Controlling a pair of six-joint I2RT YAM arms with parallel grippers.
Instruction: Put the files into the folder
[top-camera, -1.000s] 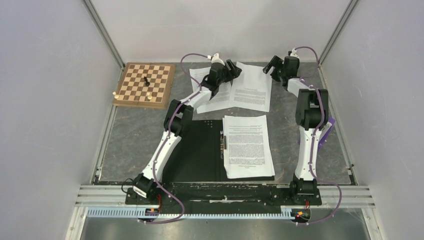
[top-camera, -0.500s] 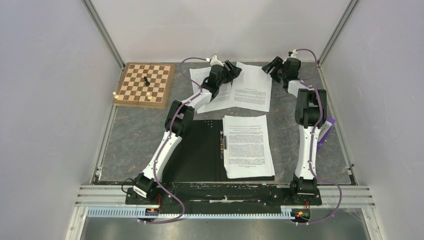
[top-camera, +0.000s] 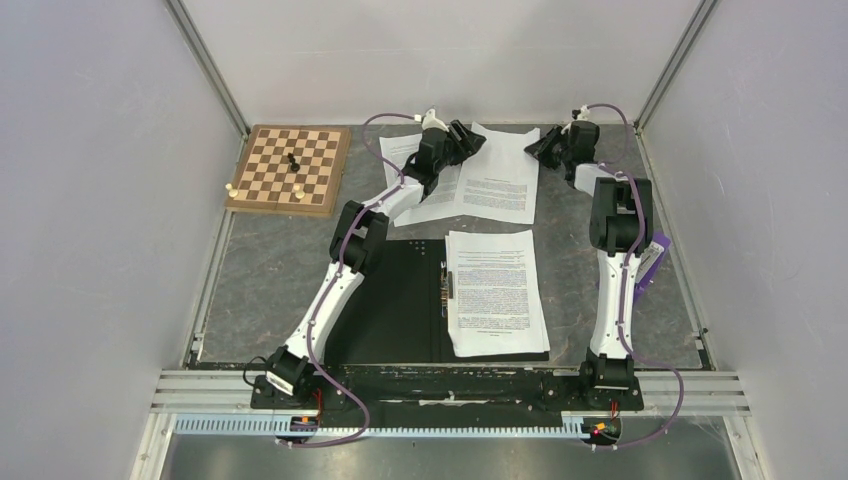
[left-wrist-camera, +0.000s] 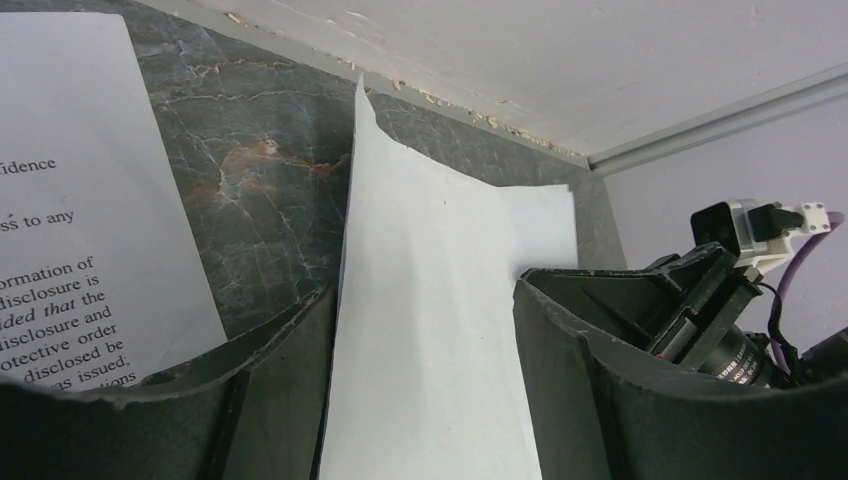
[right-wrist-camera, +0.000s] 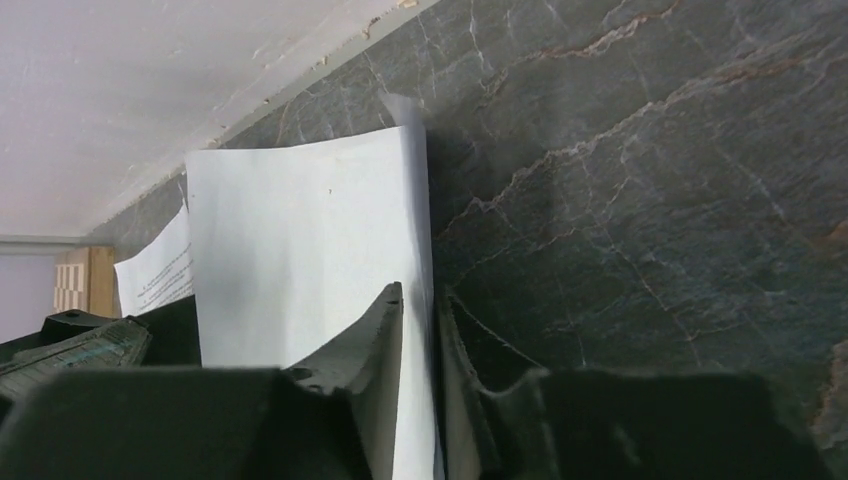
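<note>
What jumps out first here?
Both arms meet at the far sheet: the right gripper has its jaws shut on the sheet's edge, while the left gripper has its jaws open around it. A near sheet already lies on the open black folder, and a chessboard sits at far left.

Printed sheet (left-wrist-camera: 80, 200) — "disclosure is", "to any", "disclosed be"

Top external sat high above and behind the arm bases at the near edge, tilted down toward the far wall. It took in the whole table (top-camera: 270, 270), chessboard (top-camera: 290, 170) far left. Left wrist camera sat low behind the left gripper (left-wrist-camera: 425, 300), very close, facing far-right. Right wrist camera sat low behind the right gripper (right-wrist-camera: 420, 295), equally close, facing far-left. All three shared the far-middle paper sheet (top-camera: 500, 185). Each wrist view also caught the other gripper.
</note>
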